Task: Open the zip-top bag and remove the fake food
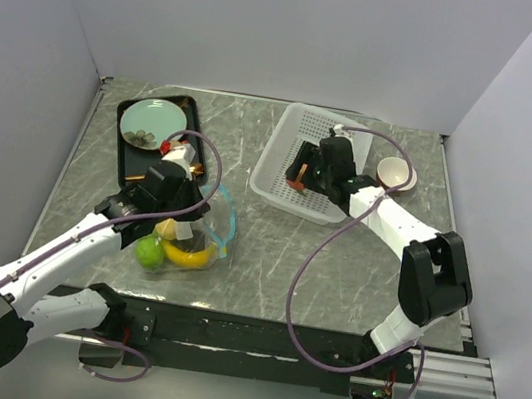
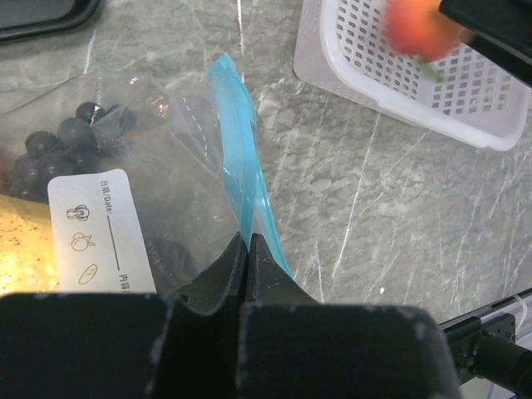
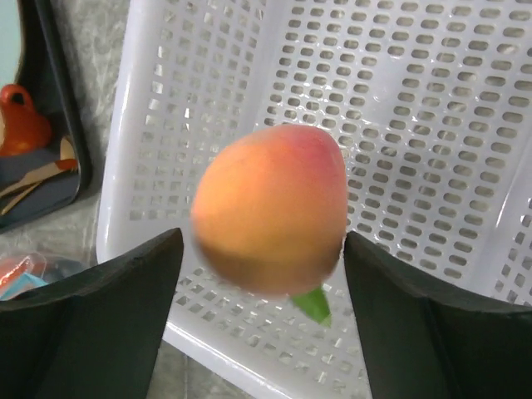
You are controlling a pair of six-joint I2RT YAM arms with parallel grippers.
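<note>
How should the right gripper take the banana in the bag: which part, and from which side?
Probably its right end, jaws across the narrow width, coming in from the right past the teal zipper edge of the bag. The banana lies flat and curved with that end nearest the zipper, which the left gripper pinches. The lime crowds its left end.

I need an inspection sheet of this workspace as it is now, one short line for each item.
Surface: grey marbled table, no spill seen.
Job's things: zip-top bag holds grapes and a yellow fruit; peach, blurred, over the white basket.
Clutter: black tray holding a teal plate; small bowl far right.
Grippers: left gripper shut on the bag's blue strip; right gripper open, peach between its fingers.
Cables: purple cables loop along both arms.
Surroundings: plain walls, nothing else seen.
</note>
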